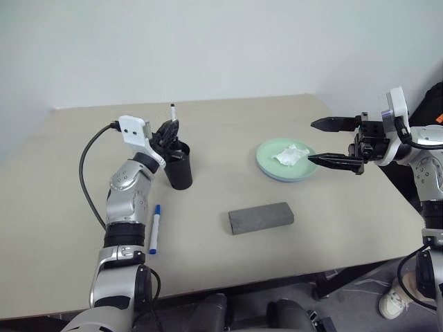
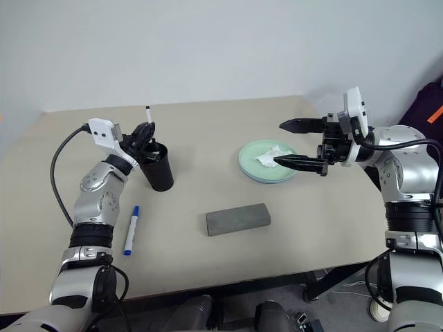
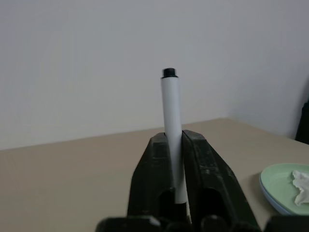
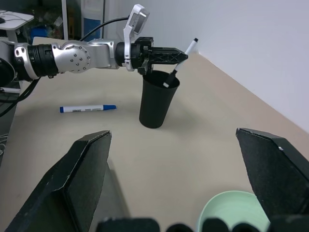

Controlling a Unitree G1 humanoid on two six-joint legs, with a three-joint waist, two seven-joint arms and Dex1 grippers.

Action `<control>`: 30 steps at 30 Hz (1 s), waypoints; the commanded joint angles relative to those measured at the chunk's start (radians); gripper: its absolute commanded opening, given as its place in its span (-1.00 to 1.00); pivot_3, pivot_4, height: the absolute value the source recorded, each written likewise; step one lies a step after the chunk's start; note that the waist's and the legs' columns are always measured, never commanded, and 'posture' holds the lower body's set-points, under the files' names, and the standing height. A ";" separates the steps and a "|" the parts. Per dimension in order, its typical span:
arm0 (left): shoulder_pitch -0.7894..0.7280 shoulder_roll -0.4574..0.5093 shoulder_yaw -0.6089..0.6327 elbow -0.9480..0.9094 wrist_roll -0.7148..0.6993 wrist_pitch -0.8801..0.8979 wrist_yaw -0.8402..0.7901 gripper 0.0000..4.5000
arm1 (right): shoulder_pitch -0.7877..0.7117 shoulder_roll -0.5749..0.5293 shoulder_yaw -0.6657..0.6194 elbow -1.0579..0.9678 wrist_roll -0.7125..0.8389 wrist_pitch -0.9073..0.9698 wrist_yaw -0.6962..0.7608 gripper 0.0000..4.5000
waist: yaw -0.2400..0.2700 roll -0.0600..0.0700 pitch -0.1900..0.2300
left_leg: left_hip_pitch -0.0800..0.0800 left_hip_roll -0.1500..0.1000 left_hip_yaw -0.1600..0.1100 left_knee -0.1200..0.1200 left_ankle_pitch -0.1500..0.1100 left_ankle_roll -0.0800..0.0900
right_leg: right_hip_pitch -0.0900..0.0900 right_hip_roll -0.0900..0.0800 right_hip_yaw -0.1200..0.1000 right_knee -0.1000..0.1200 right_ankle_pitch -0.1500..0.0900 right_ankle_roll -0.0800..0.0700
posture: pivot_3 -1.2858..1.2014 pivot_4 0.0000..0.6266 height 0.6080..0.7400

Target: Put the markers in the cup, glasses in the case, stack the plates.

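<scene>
Nearest, at seven o'clock on the table, the blue-capped marker lies loose, not yet cupped. At six o'clock sits the grey case, shut; whether the glasses are inside, I cannot tell. At nine o'clock the left gripper pinches the black-capped marker, its lower end inside the cup. At three o'clock the plates look stacked, tissue on top; the right gripper hovers wide open, empty.

It looks like a lab or test room: a plain beige desk stands against bare white walls. In the right wrist view, beyond the left pincer and its arm, stands what may be equipment, too dim to identify.
</scene>
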 commanded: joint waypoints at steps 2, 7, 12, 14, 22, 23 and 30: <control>-0.007 0.004 -0.002 -0.025 0.011 -0.026 -0.009 -0.04 | -0.035 -0.006 -0.030 -0.003 0.010 -0.011 -0.013 1.00 | 0.000 0.000 0.000 | 0.000 0.000 0.000 0.000 0.000 0.000 | 0.000 0.000 0.000 0.000 0.000 0.000 | 0.03 -1.00 0.94; -0.008 0.007 0.003 -0.027 0.012 -0.025 -0.008 0.71 | -0.038 -0.006 -0.027 0.000 0.008 -0.014 -0.014 1.00 | 0.000 0.000 0.000 | 0.000 0.000 0.000 0.000 0.000 0.000 | 0.000 0.000 0.000 0.000 0.000 0.000 | 0.03 -1.00 0.94; -0.034 0.038 0.028 -0.072 -0.039 0.034 -0.039 0.97 | -0.040 -0.003 -0.022 0.006 0.001 -0.018 -0.020 1.00 | 0.000 0.000 0.000 | 0.000 0.000 0.000 0.000 0.000 0.000 | 0.000 0.000 0.000 0.000 0.000 0.000 | 0.03 -1.00 0.94; -0.041 0.077 0.034 -0.135 -0.078 0.106 -0.074 0.97 | -0.041 -0.003 -0.021 0.007 -0.002 -0.019 -0.022 1.00 | 0.000 0.000 0.000 | 0.000 0.000 0.000 0.000 0.000 0.000 | -0.001 0.000 0.000 0.000 0.000 0.000 | 0.03 -1.00 0.94; 0.028 0.315 -0.005 -0.470 -0.274 0.459 -0.337 0.97 | -0.042 0.001 -0.012 0.028 -0.020 -0.034 -0.030 1.00 | -0.001 0.001 0.000 | -0.001 0.000 0.002 -0.001 0.000 0.000 | -0.003 0.000 0.001 0.000 0.000 0.000 | 0.03 -1.00 0.94; 0.045 0.344 -0.009 -0.499 -0.291 0.488 -0.373 0.97 | -0.044 0.003 -0.011 0.031 -0.022 -0.036 -0.030 1.00 | -0.001 0.001 0.000 | -0.001 0.000 0.004 -0.002 0.000 0.000 | -0.003 0.000 0.002 0.000 0.000 0.000 | 0.03 -1.00 0.94; 0.171 0.483 -0.011 -0.618 -0.399 0.677 -0.527 0.97 | -0.058 0.013 -0.002 0.052 -0.035 -0.049 -0.033 1.00 | -0.001 0.001 0.000 | -0.001 0.008 0.018 -0.004 0.000 0.000 | -0.011 0.000 0.004 0.002 -0.001 -0.001 | 0.03 -1.00 0.94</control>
